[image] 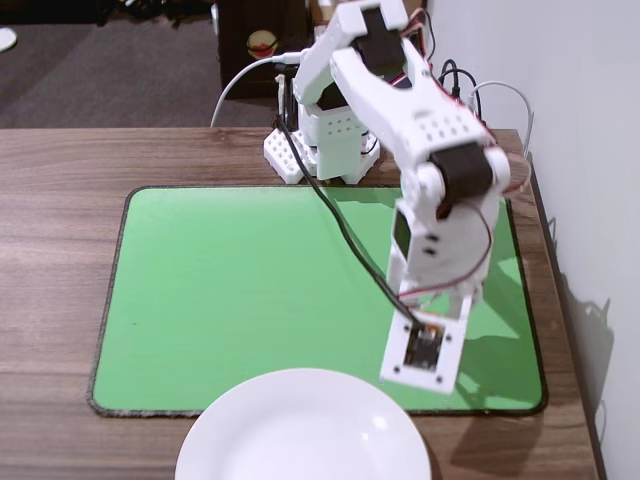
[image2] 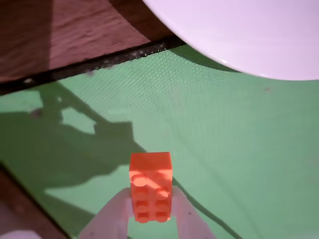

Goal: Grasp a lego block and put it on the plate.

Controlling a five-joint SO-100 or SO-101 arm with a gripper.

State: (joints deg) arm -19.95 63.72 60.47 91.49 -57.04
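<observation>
In the fixed view the plate [image: 300, 430] is cut off by the near edge; the lego block [image2: 150, 186] is hidden there behind the arm.

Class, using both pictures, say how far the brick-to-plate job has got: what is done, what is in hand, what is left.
Done: the gripper is shut on the orange lego block, seen in the wrist view. In hand: the block hangs above the green mat, short of the plate's edge. Left: carrying it over the empty white plate and releasing it there.

plate [image: 300, 430]: glossy | mat [image: 230, 290]: textured (honeycomb) | table [image: 60, 160]: woodgrain
</observation>
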